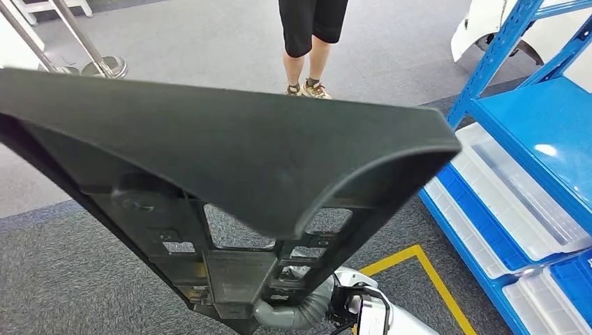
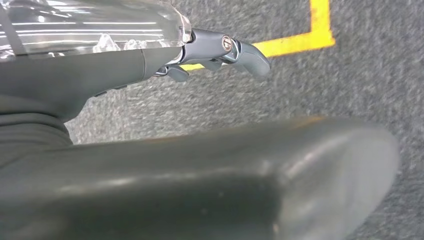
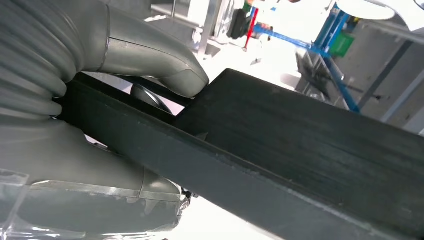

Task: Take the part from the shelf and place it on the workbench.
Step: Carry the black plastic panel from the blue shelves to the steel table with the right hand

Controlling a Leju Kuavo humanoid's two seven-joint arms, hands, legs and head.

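A large dark plastic part (image 1: 230, 146), a long panel with cut-outs and a curved lip, is held up close in the head view and hides much of the floor. My right hand (image 3: 90, 150) grips one end of the part (image 3: 310, 150), its thumb (image 3: 155, 65) pressed over the edge, and its grey ribbed cover (image 1: 290, 313) shows under the part's lower end. My left hand (image 2: 220, 50) hangs above the grey carpet with its fingers apart and nothing in it; its thumb (image 2: 240, 185) lies blurred in the foreground.
A blue shelf (image 1: 537, 132) stands at the right with clear plastic bins (image 1: 509, 202) on its lower level. A person (image 1: 311, 42) stands ahead on the grey floor. Yellow tape (image 1: 433, 279) marks the carpet near the shelf. Metal stanchion bases (image 1: 105, 66) sit at the far left.
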